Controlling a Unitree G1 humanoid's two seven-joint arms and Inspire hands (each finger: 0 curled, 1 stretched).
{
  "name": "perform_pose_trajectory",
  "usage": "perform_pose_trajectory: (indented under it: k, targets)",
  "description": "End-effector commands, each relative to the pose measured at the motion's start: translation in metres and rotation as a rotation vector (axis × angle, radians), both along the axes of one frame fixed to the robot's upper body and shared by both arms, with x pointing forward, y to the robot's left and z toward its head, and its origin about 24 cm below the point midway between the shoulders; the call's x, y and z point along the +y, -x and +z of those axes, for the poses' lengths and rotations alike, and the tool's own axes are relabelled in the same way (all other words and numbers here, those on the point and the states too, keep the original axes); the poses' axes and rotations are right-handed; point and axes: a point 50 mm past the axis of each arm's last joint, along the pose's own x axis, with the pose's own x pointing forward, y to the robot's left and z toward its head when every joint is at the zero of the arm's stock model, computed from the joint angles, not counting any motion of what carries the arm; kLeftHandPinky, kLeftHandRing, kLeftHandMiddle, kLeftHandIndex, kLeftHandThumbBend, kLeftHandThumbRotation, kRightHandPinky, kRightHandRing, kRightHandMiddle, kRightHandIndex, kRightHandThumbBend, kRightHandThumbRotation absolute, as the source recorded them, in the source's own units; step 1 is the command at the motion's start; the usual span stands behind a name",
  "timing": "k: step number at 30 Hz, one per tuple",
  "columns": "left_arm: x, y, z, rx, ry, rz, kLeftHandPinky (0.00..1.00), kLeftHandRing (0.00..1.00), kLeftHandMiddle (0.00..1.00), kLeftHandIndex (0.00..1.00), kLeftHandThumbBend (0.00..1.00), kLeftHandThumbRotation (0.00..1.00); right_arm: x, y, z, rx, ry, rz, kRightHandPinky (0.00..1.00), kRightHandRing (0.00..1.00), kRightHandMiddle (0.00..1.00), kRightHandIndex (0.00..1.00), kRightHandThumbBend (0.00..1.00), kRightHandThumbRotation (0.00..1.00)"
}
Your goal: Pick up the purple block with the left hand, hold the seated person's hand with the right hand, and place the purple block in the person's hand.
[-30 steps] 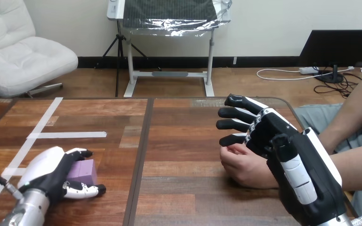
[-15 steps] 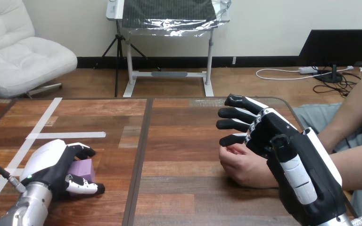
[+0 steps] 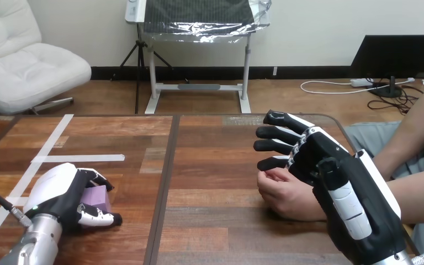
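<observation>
Left hand [image 3: 61, 193] at the 8 o'clock corner of the table [image 3: 210, 160], fingers curled over the purple block [image 3: 95, 196] and thumb closing on it from the 6 o'clock side; cannot tell if the block is off the wood. Right hand [image 3: 337, 187] at 4 o'clock, fingers nearly straight and slightly spread, pointing to 10 o'clock. It lies over the person's hand [image 3: 285, 194], gripping nothing.

Left hand [image 3: 59, 194] curled round purple block [image 3: 96, 196]; right hand [image 3: 331, 179], fingers straight, over person's hand [image 3: 283, 194].
</observation>
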Motion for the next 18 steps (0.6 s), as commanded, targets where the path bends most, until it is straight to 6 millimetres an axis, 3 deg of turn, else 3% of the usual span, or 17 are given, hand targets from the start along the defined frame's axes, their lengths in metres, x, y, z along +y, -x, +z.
perform_pose_trajectory:
  k: [1,7,18]
  targets:
    - [0.0023,-0.0095,0.0119,-0.055,-0.033,0.015,0.40,0.43,0.50,0.55,0.66,0.00,0.0006,-0.0059,0.0191,-0.100,0.001,0.003,0.65,0.76,0.79,0.82,0.73,0.85]
    - [0.0019,-0.0093,0.0120,-0.070,-0.028,0.018,0.27,0.33,0.43,0.52,0.67,0.00,0.0009,-0.0057,0.0193,-0.102,0.006,0.000,0.65,0.76,0.79,0.82,0.73,0.85]
    - [0.0016,-0.0097,0.0118,-0.071,-0.026,0.024,0.23,0.31,0.42,0.50,0.68,0.00,0.0001,-0.0062,0.0185,-0.096,0.000,0.003,0.66,0.77,0.79,0.82,0.74,0.85]
